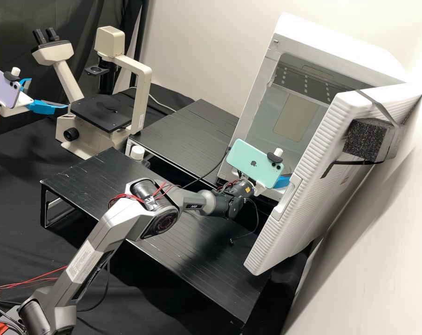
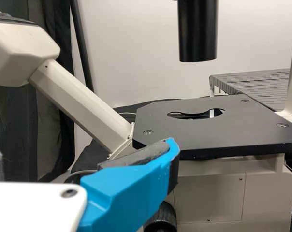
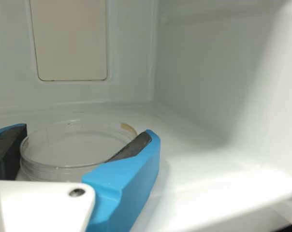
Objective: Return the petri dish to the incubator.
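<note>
Petri dish [image 3: 61, 170] inside the incubator [image 1: 341, 60], low by its smooth floor [image 3: 199, 159]; right gripper [image 3: 88, 129] closed on it. We judge it light, stiff, slippery, crackable: hold gently by the sidewall. Left gripper [image 1: 48, 93] open, well apart from the incubator. Black stand [image 1: 211, 251] beside it, pale wall [image 1: 197, 46] behind.

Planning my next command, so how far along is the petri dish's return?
Looks nearly done: the incubator door stands open, and the petri dish is inside.

In hand: the right gripper has its fingers on either side of the dish, apparently closed on it; I can't tell if its base rests on the floor.

Left: release, back out, probably close the door.
</note>
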`<state>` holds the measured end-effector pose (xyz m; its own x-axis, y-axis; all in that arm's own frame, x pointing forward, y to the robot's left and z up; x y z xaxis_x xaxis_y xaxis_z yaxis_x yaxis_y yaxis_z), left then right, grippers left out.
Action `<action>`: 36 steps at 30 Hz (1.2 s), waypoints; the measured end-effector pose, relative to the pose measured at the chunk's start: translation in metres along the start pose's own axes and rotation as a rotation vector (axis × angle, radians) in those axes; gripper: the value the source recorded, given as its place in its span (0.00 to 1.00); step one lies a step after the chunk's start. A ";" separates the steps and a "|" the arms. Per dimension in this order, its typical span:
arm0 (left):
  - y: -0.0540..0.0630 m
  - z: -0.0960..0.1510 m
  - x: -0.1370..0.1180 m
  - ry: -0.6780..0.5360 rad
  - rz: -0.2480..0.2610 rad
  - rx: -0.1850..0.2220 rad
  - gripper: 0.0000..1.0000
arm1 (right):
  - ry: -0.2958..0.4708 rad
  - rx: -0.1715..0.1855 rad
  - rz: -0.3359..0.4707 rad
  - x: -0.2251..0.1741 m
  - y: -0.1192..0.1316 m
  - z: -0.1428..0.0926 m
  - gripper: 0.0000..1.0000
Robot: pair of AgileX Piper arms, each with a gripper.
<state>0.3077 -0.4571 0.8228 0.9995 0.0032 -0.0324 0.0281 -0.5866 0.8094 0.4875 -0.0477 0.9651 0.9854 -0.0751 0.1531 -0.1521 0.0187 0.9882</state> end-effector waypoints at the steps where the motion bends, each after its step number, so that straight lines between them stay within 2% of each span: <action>1: 0.000 0.000 0.000 0.000 0.000 0.000 1.00 | 0.002 -0.002 0.001 0.001 0.000 0.000 0.00; 11: 0.000 0.000 0.000 0.000 0.000 0.000 1.00 | -0.002 -0.005 0.009 0.013 0.001 0.007 0.00; 15: 0.000 0.000 0.000 0.000 0.000 0.000 1.00 | -0.006 0.024 0.017 0.017 0.003 0.012 0.00; 17: 0.000 0.000 0.000 0.000 0.000 0.000 1.00 | -0.013 0.024 0.017 0.018 0.004 0.015 0.00; 18: 0.000 0.000 0.000 0.000 0.000 0.000 1.00 | -0.011 0.023 0.013 0.018 0.004 0.017 1.00; 22: 0.000 0.000 0.000 0.000 0.000 0.000 1.00 | -0.008 0.030 0.004 0.019 0.003 0.017 1.00; 30: 0.000 0.000 0.000 0.000 0.000 0.000 1.00 | -0.007 0.020 -0.006 0.019 0.002 0.017 1.00; 36: 0.000 0.000 0.000 0.000 0.000 0.000 1.00 | -0.010 0.032 -0.007 0.019 0.002 0.017 1.00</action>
<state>0.3077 -0.4571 0.8228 0.9995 0.0032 -0.0324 0.0281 -0.5866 0.8094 0.5041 -0.0663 0.9703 0.9856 -0.0855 0.1458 -0.1475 -0.0140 0.9890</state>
